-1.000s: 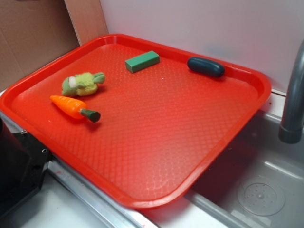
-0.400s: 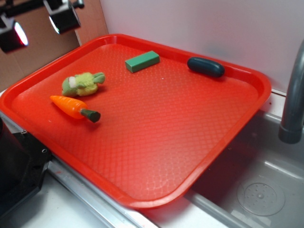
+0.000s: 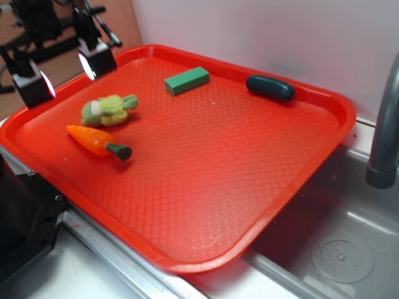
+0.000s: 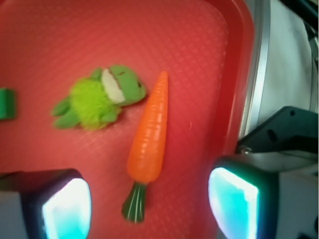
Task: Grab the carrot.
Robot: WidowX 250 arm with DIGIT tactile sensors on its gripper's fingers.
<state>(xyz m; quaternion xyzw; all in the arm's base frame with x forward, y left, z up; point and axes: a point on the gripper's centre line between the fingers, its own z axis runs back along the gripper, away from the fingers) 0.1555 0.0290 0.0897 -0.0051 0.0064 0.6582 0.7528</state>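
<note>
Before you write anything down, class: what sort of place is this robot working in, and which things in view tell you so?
Probably a toy kitchen sink set-up: a metal sink basin with a grey faucet, and a red tray across it holding a plastic carrot and plush toy.

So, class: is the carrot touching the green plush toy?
Apart. The wrist view shows red tray surface between the carrot and the plush toy, narrowest near the carrot's tip; the open gripper touches neither.
</note>
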